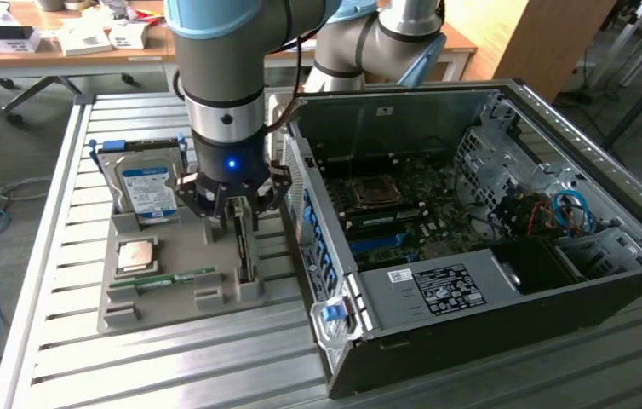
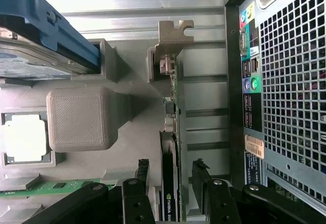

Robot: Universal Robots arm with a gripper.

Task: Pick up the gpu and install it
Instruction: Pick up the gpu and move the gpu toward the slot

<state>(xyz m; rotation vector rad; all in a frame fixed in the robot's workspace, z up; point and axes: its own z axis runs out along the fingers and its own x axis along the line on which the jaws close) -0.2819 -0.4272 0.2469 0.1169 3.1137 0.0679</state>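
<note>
Edgewise, the gpu (image 2: 170,127) stands inside the spread pincer (image 2: 171,164); not touching.

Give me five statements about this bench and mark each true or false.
1. The gpu stands on edge in the gray holder. True.
2. The gripper is clamped on the hard drive. False: it is open and straddles the gpu, with a gap on each side.
3. The computer case is open, with its motherboard showing. True.
4. The gpu is seated in the motherboard. False: it is in the holder, outside the case.
5. The hard drive lies in the holder. True.
</note>
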